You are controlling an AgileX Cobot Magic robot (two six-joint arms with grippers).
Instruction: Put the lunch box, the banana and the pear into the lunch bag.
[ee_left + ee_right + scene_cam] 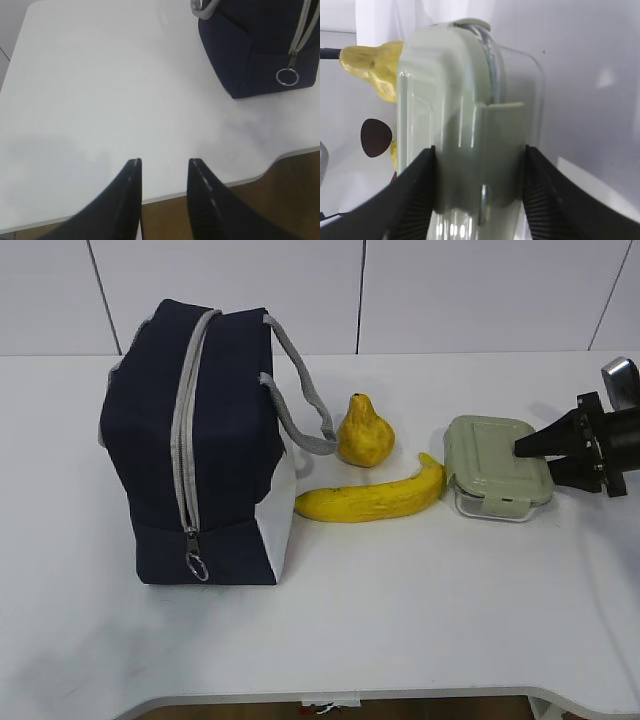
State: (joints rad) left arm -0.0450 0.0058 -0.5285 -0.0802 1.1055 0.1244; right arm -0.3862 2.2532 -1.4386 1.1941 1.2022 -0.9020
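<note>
The exterior camera looked down across the bench (400,620) from the front; both wrist cameras sat close, sharing its lunch bag (250,55) and lunch box (465,125).

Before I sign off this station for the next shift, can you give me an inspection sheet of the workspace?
Surface: white table, bare apart from the job's things.
Job's things: lunch bag zipped shut; pear upright; banana lying flat; lunch box, lid on.
Clutter: nothing seen.
Grippers: left gripper open, empty, above the table's edge; right gripper with fingers against both sides of the lunch box.
Cables: nothing seen.
Surroundings: white panelled wall.
</note>
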